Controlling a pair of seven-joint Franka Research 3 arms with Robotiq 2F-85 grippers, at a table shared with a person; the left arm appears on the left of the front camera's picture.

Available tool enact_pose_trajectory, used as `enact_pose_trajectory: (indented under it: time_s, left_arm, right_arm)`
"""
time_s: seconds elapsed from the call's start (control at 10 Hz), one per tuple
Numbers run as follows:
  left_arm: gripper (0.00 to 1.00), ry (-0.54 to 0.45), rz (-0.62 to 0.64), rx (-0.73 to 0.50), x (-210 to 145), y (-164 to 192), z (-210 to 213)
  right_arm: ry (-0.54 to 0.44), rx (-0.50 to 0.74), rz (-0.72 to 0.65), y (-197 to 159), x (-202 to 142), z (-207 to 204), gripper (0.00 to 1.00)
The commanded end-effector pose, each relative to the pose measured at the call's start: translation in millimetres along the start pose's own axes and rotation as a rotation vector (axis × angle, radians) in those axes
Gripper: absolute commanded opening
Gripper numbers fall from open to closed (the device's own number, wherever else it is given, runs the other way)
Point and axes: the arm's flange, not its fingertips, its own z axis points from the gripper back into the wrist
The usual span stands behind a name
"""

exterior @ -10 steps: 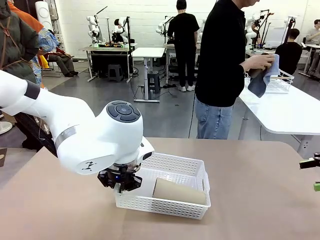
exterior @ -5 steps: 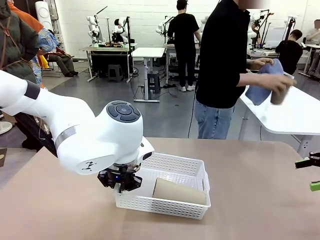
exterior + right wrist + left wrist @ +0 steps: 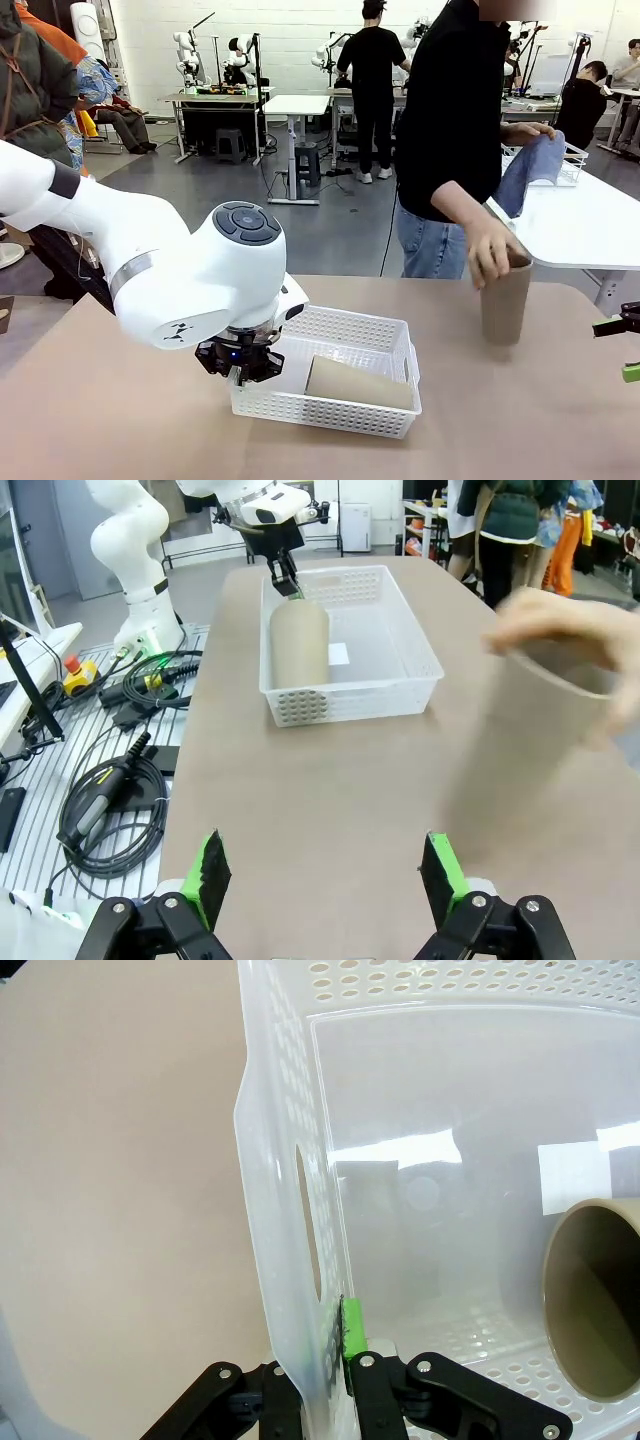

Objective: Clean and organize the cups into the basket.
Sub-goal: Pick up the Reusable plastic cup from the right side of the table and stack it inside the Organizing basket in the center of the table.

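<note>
Fingers (image 3: 352, 1325) of the left gripper (image 3: 335, 1325) clamped on the short end wall of the basket (image 3: 285, 1160), one inside and one outside, just below the cut-out handle; green pad flat against the inner face. Front view: same left gripper (image 3: 245, 370) under the white wrist, at the left end of the basket (image 3: 320, 408), which sits on the desk (image 3: 500, 420) left of centre, towards the near edge. Inside, a tan lying cup (image 3: 355, 382) on its side along the near long wall. Left wrist view: open mouth of the lying cup (image 3: 595, 1300) facing the clamped end, apart from the wall; not visible from the front. Fingers (image 3: 208, 868) of the right gripper (image 3: 325, 865) spread wide, nothing between them, above bare desk; in the front view only the tips of the right gripper (image 3: 625, 348) at the right edge of the picture. Upright cup (image 3: 505, 300) still in the air over the far part of the desk, right of the basket and well apart from it, the person's hand (image 3: 490, 250) gripping its rim from above. Right wrist view: upright cup (image 3: 560, 730) and hand blurred, colour hard to tell; basket (image 3: 350, 702) and lying cup (image 3: 300, 640) beyond. Front view also: blue cloth (image 3: 530, 170) in the person's other hand.
</note>
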Motion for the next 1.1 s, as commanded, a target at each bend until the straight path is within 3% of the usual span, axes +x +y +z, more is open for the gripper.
enact_pose_trajectory:
  time_s: [0.0, 0.7, 1.0]
  left_arm:
    - [0.00, -0.009, -0.007, 0.015, -3, 0, -1]
    - [0.00, -0.009, -0.007, 0.015, -3, 0, -1]
    - [0.00, -0.009, -0.007, 0.015, -3, 0, -1]
  right_arm:
    - [-0.010, 0.007, 0.015, 2, 1, 1, 1.00]
    - [0.002, 0.003, 0.001, 0, 0, -1, 1.00]
    - [0.061, 0.118, -0.095, -42, -35, -76, 1.00]
